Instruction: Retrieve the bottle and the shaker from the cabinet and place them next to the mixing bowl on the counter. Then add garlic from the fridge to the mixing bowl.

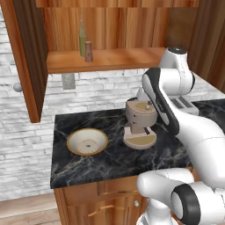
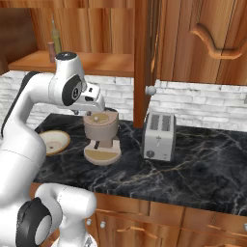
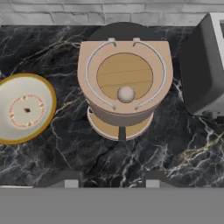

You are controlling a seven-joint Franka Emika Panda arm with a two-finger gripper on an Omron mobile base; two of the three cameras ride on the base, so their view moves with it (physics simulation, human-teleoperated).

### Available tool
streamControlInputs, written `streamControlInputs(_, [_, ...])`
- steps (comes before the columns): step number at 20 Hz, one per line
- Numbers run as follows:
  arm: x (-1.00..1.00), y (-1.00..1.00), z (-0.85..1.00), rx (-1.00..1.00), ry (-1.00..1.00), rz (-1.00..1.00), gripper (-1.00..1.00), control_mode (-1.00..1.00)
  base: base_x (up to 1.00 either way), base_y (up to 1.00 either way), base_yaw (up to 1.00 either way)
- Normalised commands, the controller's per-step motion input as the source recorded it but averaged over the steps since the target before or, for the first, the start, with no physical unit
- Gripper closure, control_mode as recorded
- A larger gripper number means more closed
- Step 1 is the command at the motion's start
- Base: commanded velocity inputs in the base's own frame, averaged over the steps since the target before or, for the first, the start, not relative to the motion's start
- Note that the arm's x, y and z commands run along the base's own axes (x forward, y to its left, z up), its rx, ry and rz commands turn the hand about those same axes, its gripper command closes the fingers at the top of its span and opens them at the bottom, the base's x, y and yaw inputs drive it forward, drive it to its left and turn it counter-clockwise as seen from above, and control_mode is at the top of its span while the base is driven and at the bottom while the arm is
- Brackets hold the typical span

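Dark marble counter under an open wooden cabinet. Bottle and shaker stand upright, side by side, on the cabinet shelf; mixing bowl sits on the counter at left. Gripper is open and empty, pointing down over the coffee machine. Both targets lie above the jaws and to the left, so the hand likely has to rise and turn toward the shelf.
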Motion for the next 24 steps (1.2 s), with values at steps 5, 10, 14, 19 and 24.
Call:
streamControlInputs(5, [0.05, 0.02, 0.00, 0.00, 0.00, 0.00, -1.00, -1.00, 0.00, 0.00, 0.00])
streamControlInputs(10, [-0.06, 0.40, 0.00, -0.02, -0.19, 0.05, -1.00, -1.00, 0.00, 0.00, 0.00])
streamControlInputs(14, [-0.29, 0.61, 0.00, -0.04, -0.30, 0.00, -1.00, -1.00, 0.00, 0.00, 0.00])
streamControlInputs(19, [-0.22, 0.73, 0.38, 0.00, -0.35, 0.03, -1.00, -1.00, 0.00, 0.00, 0.00])
streamControlInputs(24, [-0.06, 0.55, 0.86, -0.01, -0.20, 0.00, -1.00, -1.00, 0.00, 0.00, 0.00])
